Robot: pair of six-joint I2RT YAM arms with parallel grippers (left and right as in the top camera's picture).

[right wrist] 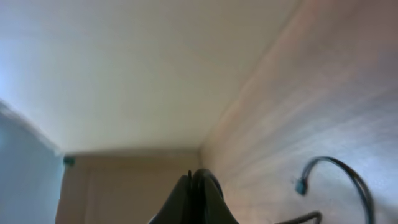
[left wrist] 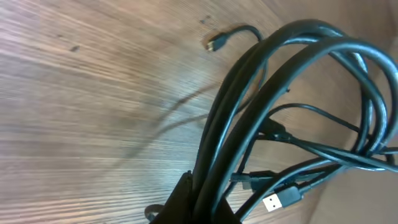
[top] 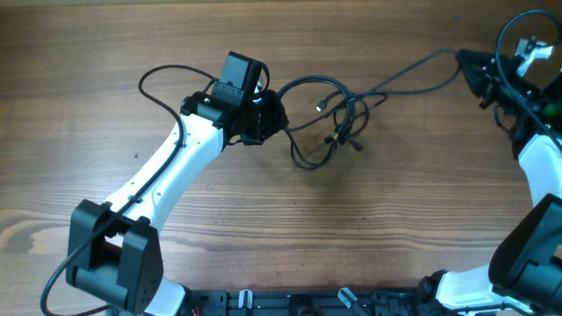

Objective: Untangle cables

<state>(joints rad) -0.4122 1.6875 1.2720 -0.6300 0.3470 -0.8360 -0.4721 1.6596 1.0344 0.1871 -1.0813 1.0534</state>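
Left tool [top: 272,114] is clamping a handful of the cables [top: 338,123]. Right tool [top: 465,61] is pinching one strand [top: 413,72] running off right. The rest is hanging in the air between them. I'd be holding left fixed and drawing right away slowly, watching for plugs [left wrist: 273,202] snagging in loops.

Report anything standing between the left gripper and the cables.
Nothing visible does. The left gripper is right at the cables: strands run straight out of its closed jaws, and only bare table lies around the tangle.
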